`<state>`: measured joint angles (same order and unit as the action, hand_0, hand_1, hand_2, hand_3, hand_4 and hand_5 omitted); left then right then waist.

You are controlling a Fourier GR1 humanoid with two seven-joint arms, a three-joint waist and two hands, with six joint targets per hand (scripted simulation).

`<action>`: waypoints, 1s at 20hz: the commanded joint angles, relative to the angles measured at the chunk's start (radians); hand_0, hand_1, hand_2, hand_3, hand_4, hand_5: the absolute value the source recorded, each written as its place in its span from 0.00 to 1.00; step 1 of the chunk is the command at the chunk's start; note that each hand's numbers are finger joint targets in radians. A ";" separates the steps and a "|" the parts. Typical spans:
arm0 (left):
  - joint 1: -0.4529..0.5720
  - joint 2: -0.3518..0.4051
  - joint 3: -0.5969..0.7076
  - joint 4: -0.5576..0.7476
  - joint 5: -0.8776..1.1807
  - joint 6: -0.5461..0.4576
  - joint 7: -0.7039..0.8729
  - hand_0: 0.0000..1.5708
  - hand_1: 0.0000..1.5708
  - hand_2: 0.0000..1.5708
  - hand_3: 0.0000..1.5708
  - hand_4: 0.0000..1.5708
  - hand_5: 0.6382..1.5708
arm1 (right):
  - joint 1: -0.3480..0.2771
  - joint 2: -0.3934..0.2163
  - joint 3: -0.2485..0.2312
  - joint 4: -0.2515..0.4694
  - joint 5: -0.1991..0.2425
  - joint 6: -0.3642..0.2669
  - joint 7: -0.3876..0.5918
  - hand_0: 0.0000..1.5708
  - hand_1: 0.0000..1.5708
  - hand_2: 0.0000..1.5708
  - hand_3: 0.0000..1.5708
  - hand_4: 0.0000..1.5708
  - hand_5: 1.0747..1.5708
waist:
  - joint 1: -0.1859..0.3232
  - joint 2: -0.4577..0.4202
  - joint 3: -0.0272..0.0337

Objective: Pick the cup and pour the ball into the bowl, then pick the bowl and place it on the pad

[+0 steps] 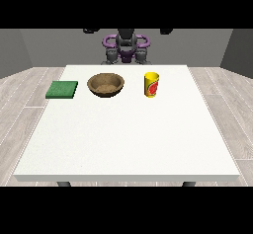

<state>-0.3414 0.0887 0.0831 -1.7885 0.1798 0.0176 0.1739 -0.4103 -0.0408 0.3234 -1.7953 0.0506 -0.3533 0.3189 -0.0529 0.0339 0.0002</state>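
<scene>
Seen from across the white table (pixel 128 139), the robot (pixel 126 46) stands small at the far edge with both arms raised, its two dark hands, one at the view's left (pixel 89 30) and one at the view's right (pixel 166 30), cut by the top of the scene so that their fingers cannot be made out. A yellow cup (pixel 151 85) stands upright right of a brown bowl (pixel 105 85), a green pad (pixel 62 90) lies left near the table's edge, and any ball in the cup is hidden. The table's near half lies open above a pale plank floor (pixel 24 95) and grey walls (pixel 15 50).
</scene>
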 commanded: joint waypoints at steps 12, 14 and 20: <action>-0.003 0.083 0.159 0.481 -0.082 -0.074 -0.553 0.00 0.00 0.00 0.00 0.00 0.82 | -0.050 -0.074 -0.137 -0.145 -0.083 0.131 -0.007 0.00 0.00 0.00 0.00 0.00 0.99 | -0.096 0.211 -0.0010; 0.004 0.043 0.122 0.542 -0.098 -0.073 -0.598 0.00 0.00 0.00 0.00 0.00 0.82 | -0.008 -0.094 -0.154 -0.141 -0.107 0.180 -0.024 0.00 0.00 0.00 0.00 0.00 0.99 | -0.092 0.173 -0.0006; -0.061 0.080 0.145 0.782 -0.102 -0.116 -0.701 0.00 0.00 0.00 0.00 0.00 0.84 | 0.022 -0.062 -0.160 -0.171 -0.087 0.172 0.011 0.00 0.00 0.00 0.00 0.00 0.99 | -0.079 0.135 -0.0006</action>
<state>-0.3864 0.1560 0.2197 -1.1343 0.0802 -0.0694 -0.4539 -0.4287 -0.1115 0.1650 -1.9502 -0.0433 -0.1941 0.3330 -0.1393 0.1903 -0.0006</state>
